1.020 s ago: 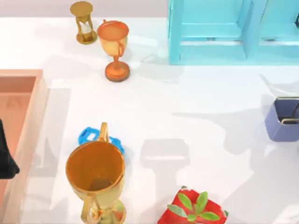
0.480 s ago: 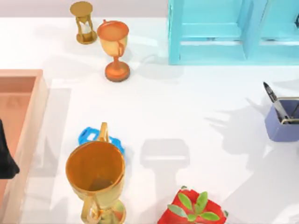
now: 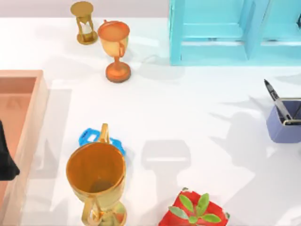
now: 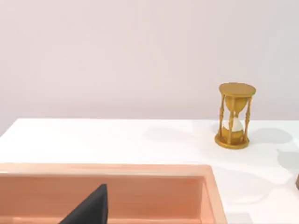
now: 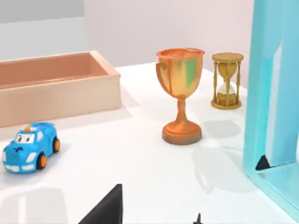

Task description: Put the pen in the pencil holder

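Note:
The pen (image 3: 277,100) leans in the periwinkle pencil holder (image 3: 280,130) at the table's right edge. Its lower end is inside the cup and its pointed black tip sticks out up and to the left. No gripper touches it in the top view. A black part of my left gripper (image 3: 5,160) sits parked at the left edge over the wooden tray, and it shows again as my left gripper (image 4: 88,212) in the left wrist view. My right gripper (image 5: 105,210) shows as a black piece low in the right wrist view.
A large gold trophy cup (image 3: 96,176) stands front left with a blue toy car (image 3: 89,137) behind it. A smaller goblet (image 3: 114,49) and an hourglass (image 3: 84,22) stand at the back. A turquoise shelf (image 3: 211,33), a peach tray (image 3: 28,122) and a red plant pot (image 3: 195,212) border the open middle.
The pen has come into view leaning out of the pencil holder, then shifted slightly toward the back. Shadows on the right side of the table have moved. The left arm stays still.

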